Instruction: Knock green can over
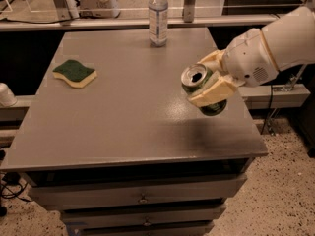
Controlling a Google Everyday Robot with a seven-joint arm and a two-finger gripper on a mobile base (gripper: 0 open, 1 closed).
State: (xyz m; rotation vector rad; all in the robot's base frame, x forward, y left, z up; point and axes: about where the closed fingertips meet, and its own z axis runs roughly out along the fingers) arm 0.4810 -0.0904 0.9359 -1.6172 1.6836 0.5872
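The green can (197, 82) is tilted, its silver top and dark mouth hole facing left toward the camera, held above the right part of the grey table (123, 112). My gripper (210, 78) comes in from the right on a white arm (275, 45). Its cream fingers (212, 91) are shut on the can's sides. The can's shadow lies on the table below it.
A clear plastic bottle (158, 16) stands upright at the table's far edge. A green and yellow sponge (75, 73) lies at the left. Drawers (142, 198) sit under the tabletop. A rail with clutter runs behind the table.
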